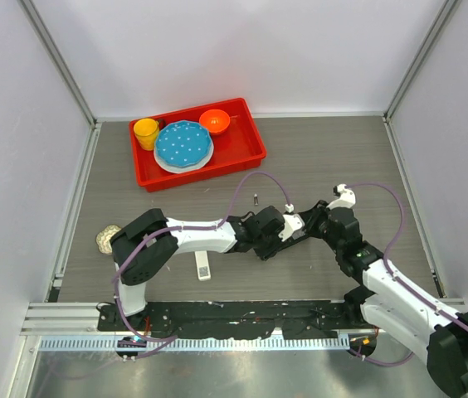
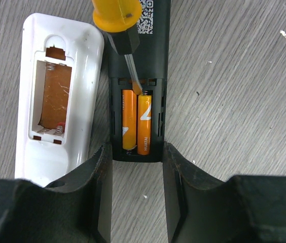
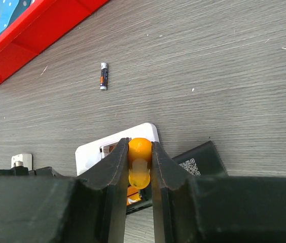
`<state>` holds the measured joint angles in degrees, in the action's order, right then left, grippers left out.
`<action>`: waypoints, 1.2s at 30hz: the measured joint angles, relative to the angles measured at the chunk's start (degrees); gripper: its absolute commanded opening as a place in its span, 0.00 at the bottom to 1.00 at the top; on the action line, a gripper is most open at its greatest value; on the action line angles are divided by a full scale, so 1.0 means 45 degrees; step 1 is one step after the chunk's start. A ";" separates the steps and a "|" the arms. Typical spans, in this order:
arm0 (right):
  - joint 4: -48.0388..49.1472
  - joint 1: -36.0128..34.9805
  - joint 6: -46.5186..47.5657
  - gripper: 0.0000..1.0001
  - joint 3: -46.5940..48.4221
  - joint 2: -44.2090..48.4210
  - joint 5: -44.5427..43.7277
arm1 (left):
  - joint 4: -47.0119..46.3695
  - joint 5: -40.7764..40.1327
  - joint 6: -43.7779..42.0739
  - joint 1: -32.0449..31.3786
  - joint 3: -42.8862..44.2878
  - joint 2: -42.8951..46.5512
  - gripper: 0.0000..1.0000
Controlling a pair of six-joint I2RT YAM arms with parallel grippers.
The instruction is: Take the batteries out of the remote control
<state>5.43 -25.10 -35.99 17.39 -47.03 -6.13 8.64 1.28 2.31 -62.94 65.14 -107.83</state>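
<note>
The tip of the screwdriver (image 2: pixel 120 15) rests at the orange batteries (image 2: pixel 144 124) inside the black remote (image 2: pixel 155 55).
The right gripper (image 3: pixel 139 152) is clamped on the orange handle of the screwdriver. The left gripper (image 2: pixel 135 162) squeezes the near end of the black remote between its jaws. The two cells lie side by side in the open compartment. A white remote (image 2: pixel 90 66) lies just beside it, and one dark battery (image 3: pixel 103 76) lies apart on the table (image 3: pixel 234 61).

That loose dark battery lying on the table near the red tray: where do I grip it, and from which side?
Take the loose battery at mid-length, from straight above, closing across its thin body. It lies flat on the table, touching nothing else, both long sides free.
</note>
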 measured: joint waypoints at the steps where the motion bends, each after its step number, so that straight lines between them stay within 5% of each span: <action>1: -0.0053 -0.0107 0.0049 0.01 0.0039 0.0000 -0.0160 | 0.0005 0.0000 0.0015 0.0005 0.0000 0.0000 0.00; 14: -0.1579 -0.0316 0.0369 0.01 0.0831 -0.0049 -0.0359 | 0.0000 0.0019 0.0078 0.0015 0.0019 -0.0010 0.00; 36: -0.1098 -0.0039 0.0495 0.01 0.0753 -0.0107 0.1010 | 0.0010 0.0068 0.0151 0.0049 0.0019 -0.0010 0.00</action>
<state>0.49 -25.28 -33.76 20.78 -47.51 -1.58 8.69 1.58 2.98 -62.72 65.23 -107.87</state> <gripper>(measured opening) 0.250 0.388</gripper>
